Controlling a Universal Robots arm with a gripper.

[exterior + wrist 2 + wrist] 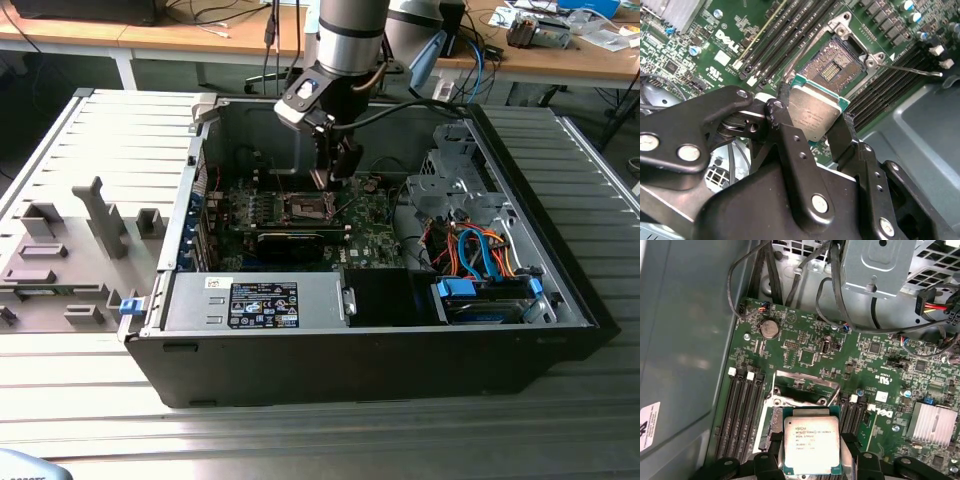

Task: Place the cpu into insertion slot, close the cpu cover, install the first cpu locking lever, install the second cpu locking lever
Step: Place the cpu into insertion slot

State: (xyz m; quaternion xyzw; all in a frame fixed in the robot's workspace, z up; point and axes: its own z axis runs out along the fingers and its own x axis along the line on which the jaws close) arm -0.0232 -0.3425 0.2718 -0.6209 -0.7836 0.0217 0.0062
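Note:
My gripper (816, 105) is shut on the cpu (815, 112), a flat square chip with a silver-grey top, pinched at two opposite edges by the black fingers (785, 125). In the first wrist view the cpu (811, 445) hangs over the near part of the insertion slot (771, 432) and hides most of it. The second wrist view shows the insertion slot (832, 62) uncovered, dark with a metal rim, just beyond the chip. The cpu cover (805, 386) is folded back at the slot's edge. A thin wire locking lever (910, 70) sticks out unlatched. In the exterior view the gripper (335, 165) is inside the case above the insertion slot (305, 208).
Long black memory slots (742, 410) flank the socket on the green motherboard (880, 355). A silver heatsink (935, 422), a coin cell (770, 329) and loose black cables (835, 295) lie nearby. The drive cage (455, 185), power supply (260, 300) and case walls (205, 150) box in the space.

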